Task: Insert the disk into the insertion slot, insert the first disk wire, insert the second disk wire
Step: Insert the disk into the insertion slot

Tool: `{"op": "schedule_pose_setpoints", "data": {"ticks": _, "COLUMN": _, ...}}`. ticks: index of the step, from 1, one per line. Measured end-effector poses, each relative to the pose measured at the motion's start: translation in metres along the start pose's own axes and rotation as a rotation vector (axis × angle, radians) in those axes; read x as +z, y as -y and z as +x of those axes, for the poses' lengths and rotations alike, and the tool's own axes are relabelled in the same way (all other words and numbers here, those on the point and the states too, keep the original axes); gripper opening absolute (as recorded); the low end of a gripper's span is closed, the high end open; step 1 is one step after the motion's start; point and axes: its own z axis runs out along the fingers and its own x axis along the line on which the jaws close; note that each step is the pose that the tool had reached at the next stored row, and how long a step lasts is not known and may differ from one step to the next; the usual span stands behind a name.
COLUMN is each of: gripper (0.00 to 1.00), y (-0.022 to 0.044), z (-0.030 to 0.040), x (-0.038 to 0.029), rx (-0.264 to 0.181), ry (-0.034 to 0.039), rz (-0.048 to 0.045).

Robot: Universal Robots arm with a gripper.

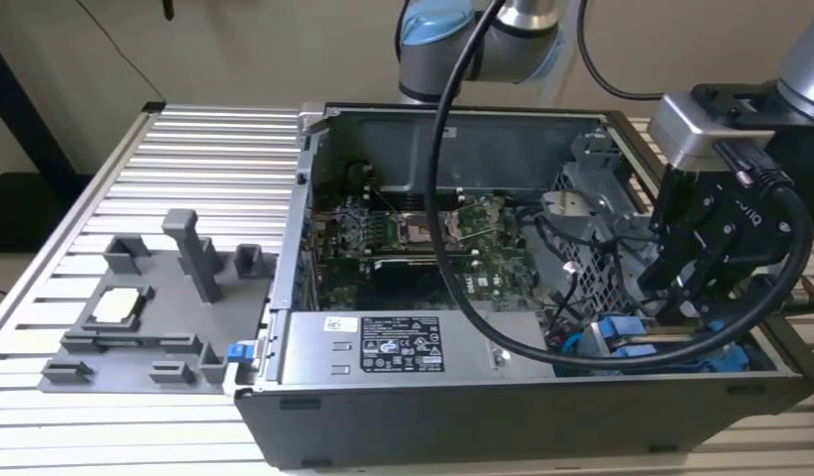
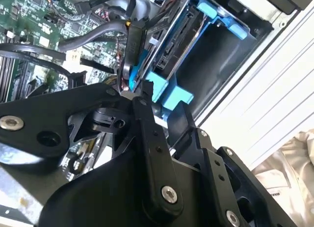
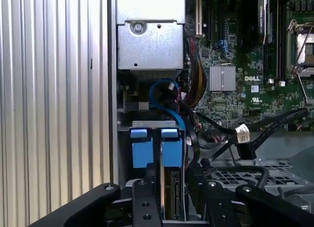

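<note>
The gripper [image 2: 159, 106] sits right over the end of the disk [image 3: 171, 151]. Its black links cover the contact, so whether the jaws clamp the blue frame cannot be told. The disk is in the slot [image 1: 595, 273] at the lower right of the exterior view. In the first wrist view it shows edge-on, its 2 blue tabs side by side and part of it hidden behind the gripper. A thick black hose [image 1: 438, 169] crosses the case [image 1: 380, 416] and cuts off part of the bay. In the second wrist view a dark open cavity lies just beside the disk. Black cables [image 3: 274, 123] and a blue cable [image 3: 158, 89] loop near the slot's perforated sheet-metal wall, beside the green board [image 3: 235, 94]. A ribbed metal table [image 1: 208, 149] lies at the exterior view's left.
</note>
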Motion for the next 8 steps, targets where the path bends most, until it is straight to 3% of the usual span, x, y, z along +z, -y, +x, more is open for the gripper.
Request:
{"op": "schedule_pose_setpoints", "data": {"ticks": 3, "gripper": 0.40, "y": 0.0000, "z": 0.0000, "x": -0.0010, "rx": 0.000, "ry": 0.0005, "rz": 0.0000}}
{"op": "schedule_pose_setpoints", "data": {"ticks": 8, "gripper": 0.40, "y": -0.0007, "z": -0.0004, "x": -0.0173, "rx": 0.000, "ry": -0.0012, "rz": 0.0000}}
